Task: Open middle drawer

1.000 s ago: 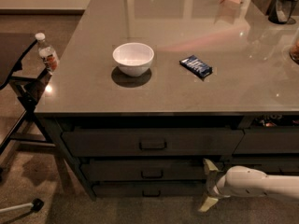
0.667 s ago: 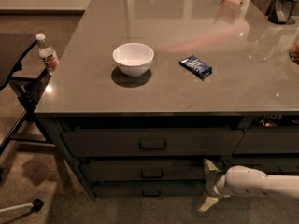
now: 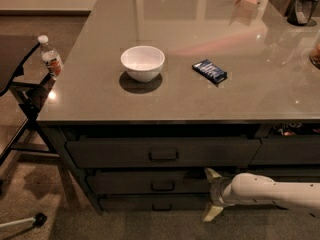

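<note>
The middle drawer (image 3: pixel 125 182) is a wide dark grey front under the counter, shut, with a small loop handle (image 3: pixel 162 186) at its centre. It sits between a taller drawer above and a thinner drawer below. My gripper (image 3: pixel 210 194) comes in from the right on a white arm and is level with the middle drawer's right end, right of the handle. It is open and empty, with one cream fingertip (image 3: pixel 212 174) up and the other low.
The grey countertop (image 3: pixel 100 99) carries a white bowl (image 3: pixel 143 62) and a blue packet (image 3: pixel 210 71). A water bottle (image 3: pixel 51 58) stands on a dark chair (image 3: pixel 15 79) at the left. The taller top drawer (image 3: pixel 100 153) and the thin bottom drawer (image 3: pixel 130 204) are shut.
</note>
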